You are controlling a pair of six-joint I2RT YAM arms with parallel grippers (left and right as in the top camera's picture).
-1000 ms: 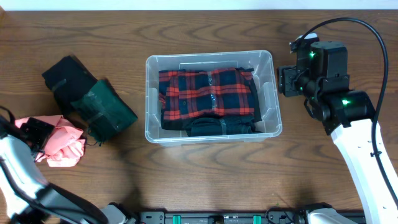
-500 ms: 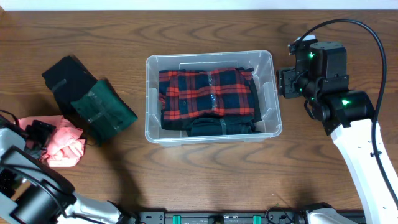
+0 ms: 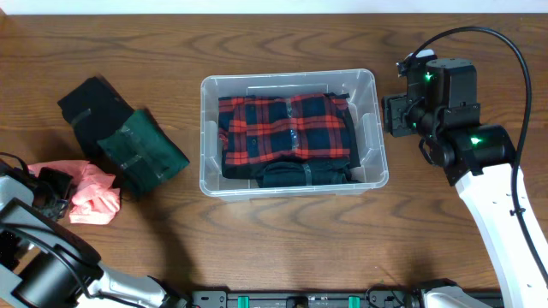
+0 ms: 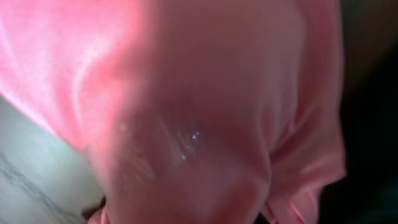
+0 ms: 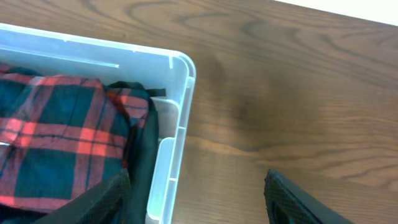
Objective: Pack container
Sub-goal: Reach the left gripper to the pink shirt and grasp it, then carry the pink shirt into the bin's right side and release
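The clear container (image 3: 291, 75) stands mid-table and holds a folded red-and-navy plaid shirt (image 3: 287, 127) on top of a dark garment (image 3: 304, 174). At the far left my left gripper (image 3: 53, 192) is shut on a crumpled pink cloth (image 3: 94, 195). That pink cloth (image 4: 186, 93) fills the left wrist view and hides the fingers. My right gripper (image 3: 394, 113) hovers open just outside the container's right wall. In the right wrist view the gripper (image 5: 199, 205) straddles the container's rim (image 5: 180, 68), one finger over the plaid shirt (image 5: 56, 130) and one over bare wood.
A dark green garment (image 3: 141, 152) and a black one (image 3: 94, 107) lie overlapping on the table, left of the container and beside the pink cloth. The wooden table's (image 3: 282, 239) front edge runs along the bottom of the overhead view.
My left gripper went from wide open to shut on the pink cloth, which has bunched up and shifted slightly. The right arm has barely moved.
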